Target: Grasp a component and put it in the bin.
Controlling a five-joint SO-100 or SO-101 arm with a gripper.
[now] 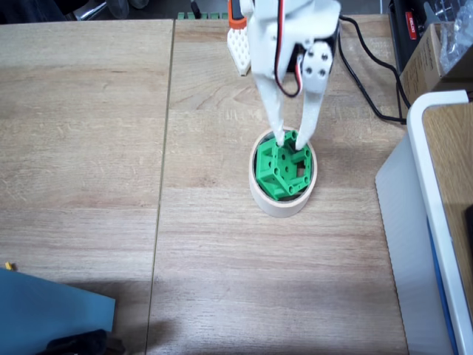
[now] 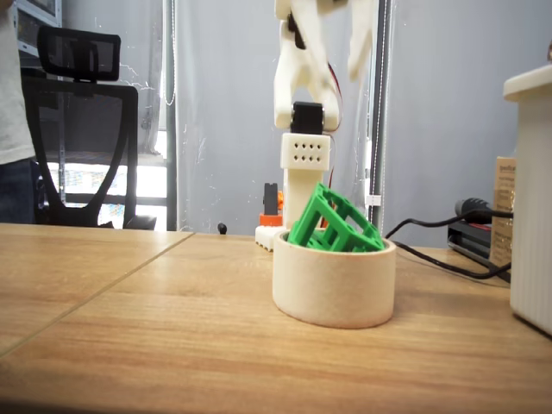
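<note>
Tabletop: light wood boards, seam running toward the camera in both fixed views.
Blue sheet: lower left corner, seen from above.
Office chair: far left, behind the tabletop.
Bin: cream tape ring, standing flat near the centre.
Component: green hexagonal block, inside the bin, tilted, its upper part above the rim.
Fingers: nearly closed, tips at the block's top edge; whether they touch it I cannot tell.
White box: right edge, apart from the bin.
</note>
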